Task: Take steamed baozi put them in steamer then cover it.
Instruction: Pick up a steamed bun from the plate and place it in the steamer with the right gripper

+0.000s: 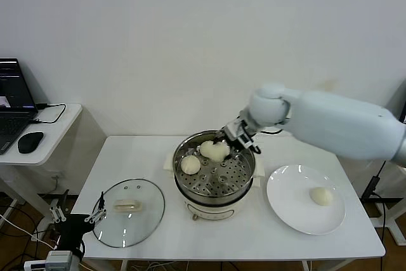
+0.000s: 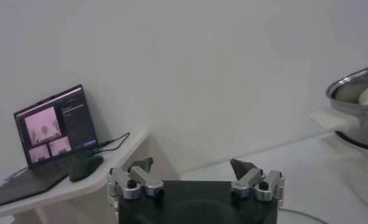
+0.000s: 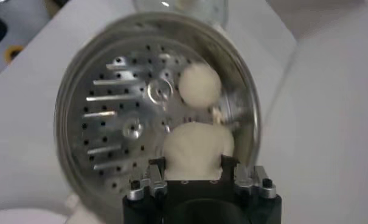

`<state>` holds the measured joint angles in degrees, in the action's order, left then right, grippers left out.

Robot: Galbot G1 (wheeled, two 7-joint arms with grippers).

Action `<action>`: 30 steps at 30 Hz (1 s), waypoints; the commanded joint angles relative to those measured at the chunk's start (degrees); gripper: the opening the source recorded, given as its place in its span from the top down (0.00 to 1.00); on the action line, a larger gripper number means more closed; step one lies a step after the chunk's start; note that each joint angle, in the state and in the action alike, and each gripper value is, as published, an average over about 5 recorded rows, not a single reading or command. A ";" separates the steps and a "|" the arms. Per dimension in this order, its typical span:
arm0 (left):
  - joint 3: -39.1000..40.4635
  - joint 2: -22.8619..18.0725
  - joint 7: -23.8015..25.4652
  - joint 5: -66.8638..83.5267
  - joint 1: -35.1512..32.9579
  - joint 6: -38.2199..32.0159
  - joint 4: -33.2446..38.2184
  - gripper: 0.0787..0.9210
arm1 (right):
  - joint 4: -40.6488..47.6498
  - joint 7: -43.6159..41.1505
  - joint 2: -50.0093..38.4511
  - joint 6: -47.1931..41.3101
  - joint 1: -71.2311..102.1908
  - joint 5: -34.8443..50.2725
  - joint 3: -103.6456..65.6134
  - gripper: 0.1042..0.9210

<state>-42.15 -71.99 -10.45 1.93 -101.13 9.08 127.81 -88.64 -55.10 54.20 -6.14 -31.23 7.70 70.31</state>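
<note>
The steamer [image 1: 244, 185], a shiny steel basket with a perforated floor on a cream base, stands mid-table. One cream-white baozi [image 1: 190, 165] lies on its floor at the left, also seen in the right wrist view [image 3: 200, 85]. My right gripper [image 1: 223, 145] is over the basket's far side, shut on a second baozi [image 1: 214, 151]; in the right wrist view that baozi [image 3: 197, 146] sits between the fingers of my right gripper [image 3: 193, 162], just above the perforated floor [image 3: 111, 115]. A third baozi [image 1: 321, 196] lies on the white plate [image 1: 288, 204]. My left gripper [image 1: 79, 219] is held up beside the table's left edge, open and empty.
The round glass lid [image 1: 130, 220] with a cream handle lies flat on the table left of the steamer. A side table with a laptop [image 1: 13, 103] and a mouse [image 1: 30, 142] stands far left. From the left wrist, the open gripper [image 2: 191, 165] faces the laptop [image 2: 56, 128] and the steamer rim [image 2: 354, 91].
</note>
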 commanded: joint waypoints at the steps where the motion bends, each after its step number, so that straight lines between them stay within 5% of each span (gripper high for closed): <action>1: -0.50 -0.17 -0.07 0.12 -0.07 -0.04 -0.03 0.12 | 0.81 0.40 8.23 16.17 -0.73 -7.23 6.47 0.41; 21: -0.27 -1.21 -0.43 0.04 -0.10 -0.22 -0.10 0.12 | -3.04 0.64 4.27 25.58 2.78 -20.04 7.36 0.36; 30: -0.21 -0.89 -0.40 0.08 0.12 -0.22 -0.23 0.12 | -2.39 1.59 0.90 23.45 0.86 -16.40 2.51 0.14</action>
<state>-42.34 -72.93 -10.88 2.01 -101.00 8.84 127.65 -90.98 -54.07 57.07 16.59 -29.26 -8.92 75.84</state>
